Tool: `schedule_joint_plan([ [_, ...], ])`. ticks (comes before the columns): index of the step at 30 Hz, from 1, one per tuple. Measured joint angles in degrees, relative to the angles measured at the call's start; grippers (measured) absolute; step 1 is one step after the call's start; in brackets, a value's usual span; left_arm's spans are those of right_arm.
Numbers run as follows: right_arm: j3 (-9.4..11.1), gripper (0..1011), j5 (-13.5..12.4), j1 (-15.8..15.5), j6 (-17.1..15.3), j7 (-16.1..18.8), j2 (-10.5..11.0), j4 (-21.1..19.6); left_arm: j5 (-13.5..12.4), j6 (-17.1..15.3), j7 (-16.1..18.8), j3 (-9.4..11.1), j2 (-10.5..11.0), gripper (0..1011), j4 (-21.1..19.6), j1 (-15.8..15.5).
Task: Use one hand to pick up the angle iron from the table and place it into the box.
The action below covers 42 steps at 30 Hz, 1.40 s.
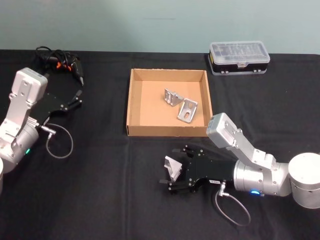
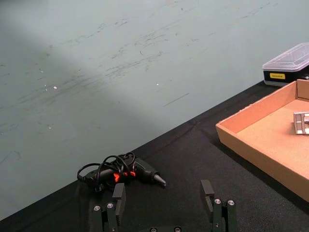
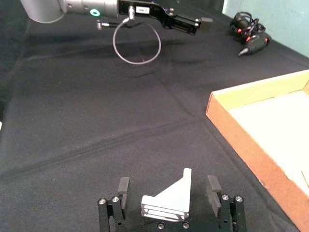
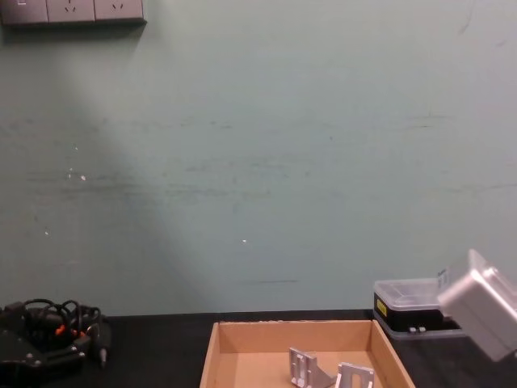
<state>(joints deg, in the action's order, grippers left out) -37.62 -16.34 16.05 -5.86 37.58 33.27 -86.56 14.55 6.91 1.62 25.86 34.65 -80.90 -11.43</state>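
The right gripper (image 1: 168, 166) is seen low over the counter (image 1: 100, 200), a little in front of the box (image 1: 128, 102), near that wall's right-hand end. Its fingers (image 3: 123, 186) are spread wide. Between them a silver angle iron (image 3: 166, 203) is framed, one flange upright and its triangular brace rising to a point. In the right wrist view a strip of black counter can be made out on each side, between the metal and the fingers, so the piece is bracketed but not clamped or touched by them. The angle iron is thus placed on the counter outside the box, near its front wall. Inside the box two further angle irons (image 1: 179, 104) are seen lying close together, toward the right wall. The left gripper (image 1: 77, 96) is held well to the left of the box, above the counter, with its fingers (image 2: 118, 195) also parted widely and nothing between them. Beyond it, left of the box's far corner, a black corded tool (image 1: 62, 61) is seen. A black case (image 1: 239, 56) with a clear lid is set behind the box's far right corner.
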Motion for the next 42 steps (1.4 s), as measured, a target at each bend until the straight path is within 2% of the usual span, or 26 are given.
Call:
schedule_joint_plan([
  [9,-0.5,1003,1.2,0.3,-2.5,-0.2,-0.5,0.3,0.0,0.0,0.0,0.0,0.0,1011,0.0,0.0],
  [17,-0.4,990,1.2,0.3,-2.4,-0.2,-0.5,0.3,0.0,0.0,0.0,0.0,0.0,1011,0.0,0.0],
  [23,-0.4,869,1.1,0.3,-2.3,-0.2,-0.5,0.3,0.0,0.0,0.0,0.0,0.0,1011,0.0,0.0],
  [26,-0.4,765,1.1,0.3,-2.3,-0.1,-0.4,0.2,0.0,0.0,0.0,0.0,0.0,1011,0.0,0.0],
  [29,-0.4,707,1.0,0.3,-2.2,-0.1,-0.4,0.2,0.0,0.0,0.0,0.0,0.0,1011,0.0,0.0],
  [33,-0.4,565,1.0,0.3,-2.2,-0.1,-0.4,0.2,0.0,0.0,0.0,0.0,0.0,1011,0.0,0.0],
  [42,-0.3,556,1.0,0.3,-2.2,-0.1,-0.4,0.2,0.0,0.0,0.0,0.0,0.0,1011,0.0,0.0],
])
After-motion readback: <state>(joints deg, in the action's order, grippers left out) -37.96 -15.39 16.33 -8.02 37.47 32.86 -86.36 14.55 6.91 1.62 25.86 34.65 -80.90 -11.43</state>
